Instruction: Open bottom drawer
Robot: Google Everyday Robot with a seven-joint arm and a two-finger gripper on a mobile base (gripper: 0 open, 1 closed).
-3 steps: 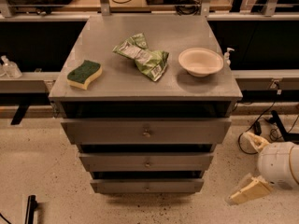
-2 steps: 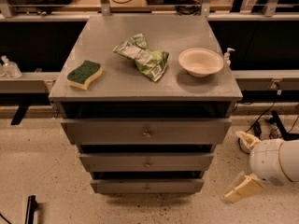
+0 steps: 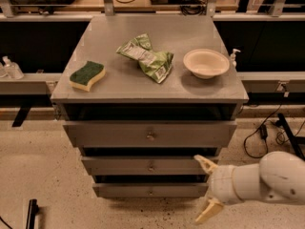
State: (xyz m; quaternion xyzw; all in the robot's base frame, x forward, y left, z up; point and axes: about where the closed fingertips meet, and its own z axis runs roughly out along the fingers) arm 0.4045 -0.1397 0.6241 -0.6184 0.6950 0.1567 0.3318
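Observation:
The grey cabinet has three drawer fronts. The bottom drawer point(image 3: 128, 190) is the slimmest, lowest one, with a small round knob point(image 3: 151, 192) at its centre; its front sits near the floor. My gripper point(image 3: 205, 189) is at the lower right, in front of the drawer's right end, some way right of the knob. It is open, one cream finger point(image 3: 205, 163) up by the middle drawer and the other finger point(image 3: 208, 212) down near the floor, with nothing between them. My white arm point(image 3: 267, 178) runs off to the right.
The cabinet top point(image 3: 119, 87) holds a green sponge point(image 3: 87, 75), a crumpled green bag point(image 3: 149, 58) and a white bowl point(image 3: 206, 63). Cables point(image 3: 261, 132) lie on the floor at right. A dark object point(image 3: 31, 211) stands at lower left.
The gripper and arm have moved left across the floor toward the cabinet, now overlapping the right end of the lower drawers. The drawers have not moved.

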